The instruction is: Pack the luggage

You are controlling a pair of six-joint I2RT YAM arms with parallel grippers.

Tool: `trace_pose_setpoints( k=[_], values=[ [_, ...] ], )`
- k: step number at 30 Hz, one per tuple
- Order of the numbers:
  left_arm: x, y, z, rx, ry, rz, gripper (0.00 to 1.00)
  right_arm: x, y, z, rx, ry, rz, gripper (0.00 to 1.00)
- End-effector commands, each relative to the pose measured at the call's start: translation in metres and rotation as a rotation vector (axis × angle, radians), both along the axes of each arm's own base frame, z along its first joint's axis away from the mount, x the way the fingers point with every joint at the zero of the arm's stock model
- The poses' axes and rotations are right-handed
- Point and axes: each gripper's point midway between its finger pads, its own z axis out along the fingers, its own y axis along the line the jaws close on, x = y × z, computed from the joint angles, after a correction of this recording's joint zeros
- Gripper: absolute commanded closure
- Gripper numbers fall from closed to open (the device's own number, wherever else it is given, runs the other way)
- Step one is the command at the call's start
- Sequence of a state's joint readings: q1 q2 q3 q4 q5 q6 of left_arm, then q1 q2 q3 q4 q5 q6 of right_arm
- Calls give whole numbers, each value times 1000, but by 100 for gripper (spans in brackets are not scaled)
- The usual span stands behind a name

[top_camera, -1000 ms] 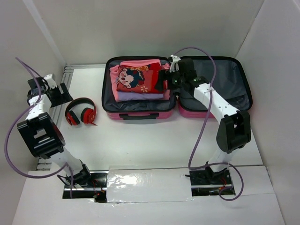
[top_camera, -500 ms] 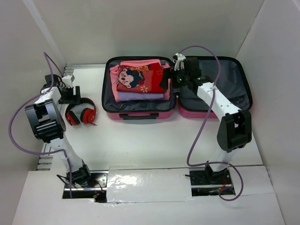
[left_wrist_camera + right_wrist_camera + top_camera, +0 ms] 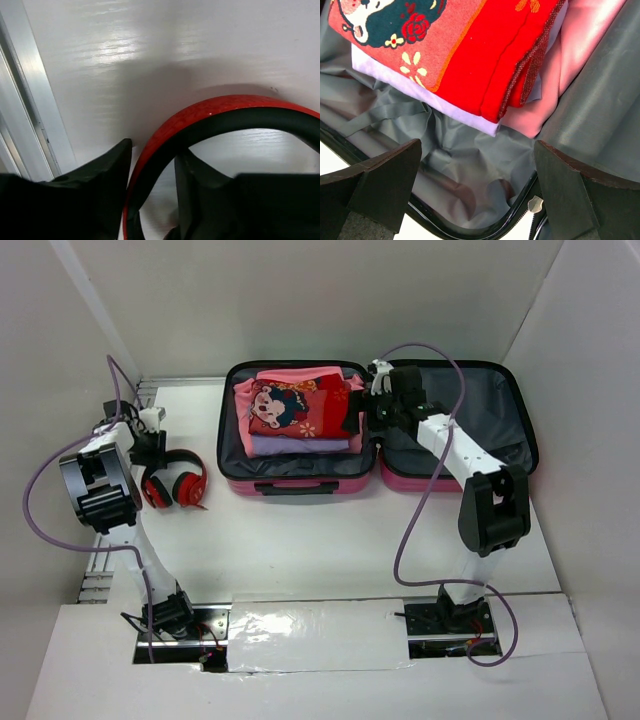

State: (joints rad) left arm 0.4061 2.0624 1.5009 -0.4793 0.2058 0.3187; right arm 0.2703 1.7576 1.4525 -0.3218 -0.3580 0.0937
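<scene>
The counter (image 3: 300,540) is white and smooth, closed in by plain white walls (image 3: 300,300) on the left, far and right sides. One grooved metal rail (image 3: 30,115) runs along its left edge, and one strip of silver tape (image 3: 315,635) lies at the near edge between the two arm bases.

There is one small hard-shell luggage with pink shell and grey fabric lining (image 3: 500,420). It lies opened flat along the far edge, from the middle toward the right. Its left half holds three folded cloths in a pile: one pink (image 3: 290,375), one red with a cartoon print (image 3: 290,408) and one lavender (image 3: 300,445). The right half shows only lining.

One pair of red-and-black headphones (image 3: 185,485) lies near the left edge, close beside the luggage.

The left claw (image 3: 154,150) stands over the red headband (image 3: 215,107), one finger on each side of it. I cannot tell if it already pinches the band. The right claw (image 3: 477,147) is spread wide and holds nothing, above the left half near the hinge.
</scene>
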Motion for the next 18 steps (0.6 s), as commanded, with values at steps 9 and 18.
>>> trace_pose_setpoints(
  k=[9, 18],
  values=[
    [6, 1, -11, -5, 23, -12, 95, 15, -3, 29, 17, -104, -2, 0],
    [27, 20, 109, 110, -208, 91, 100, 15, -19, 48, 40, -79, -138, 0]
  ],
)
